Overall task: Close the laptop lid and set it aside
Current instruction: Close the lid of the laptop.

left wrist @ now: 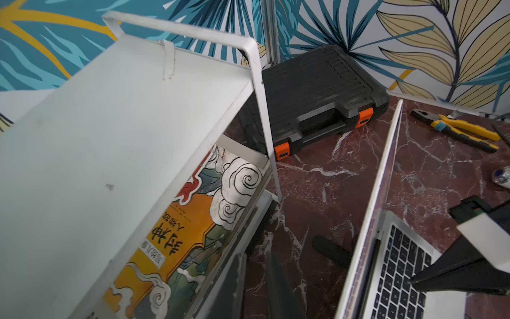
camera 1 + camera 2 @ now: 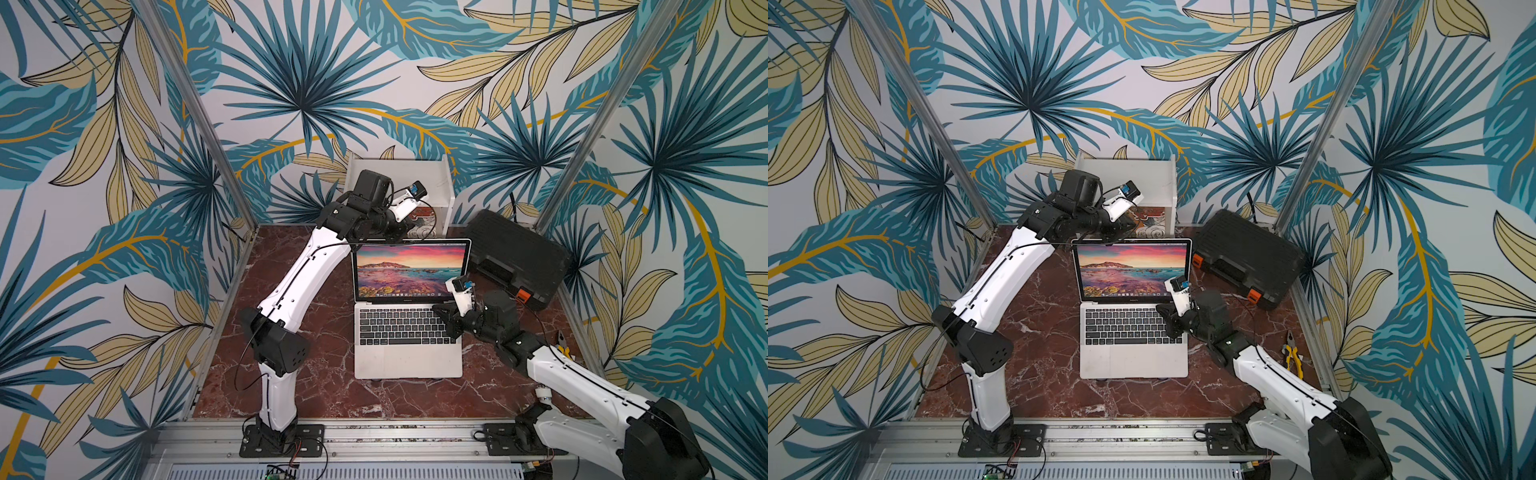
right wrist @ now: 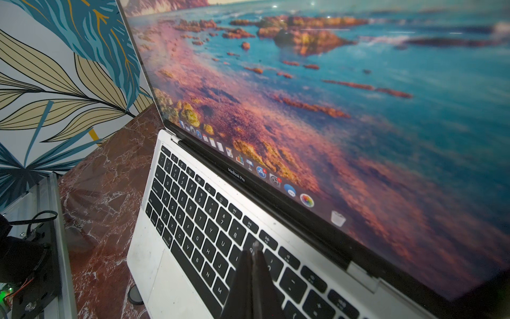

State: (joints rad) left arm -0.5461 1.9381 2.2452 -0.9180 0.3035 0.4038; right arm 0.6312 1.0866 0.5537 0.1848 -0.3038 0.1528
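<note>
laptop [image 2: 409, 361]: thin, slick, glass likely fragile | I favour pushing lid [image 2: 409, 266] top edge | left gripper [image 1: 256, 255]: narrow gap, empty | right gripper [image 3: 252, 248]: pinched together, empty

"MacBook Pro" on laptop lid [image 3: 303, 110] bezel, under display. Laptop [image 3: 154, 265] keys: letters, digits. Book [image 1: 176, 243] in shelf [image 1: 110, 138], 12 o'clock of laptop: "封神", rest unclear.

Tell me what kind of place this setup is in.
Probably a staged robot test booth, not a real office: leaf-print panels between aluminium posts wall in a marble-look tabletop, and the left arm and right arm are bolted to a metal rail at its front edge.
</note>
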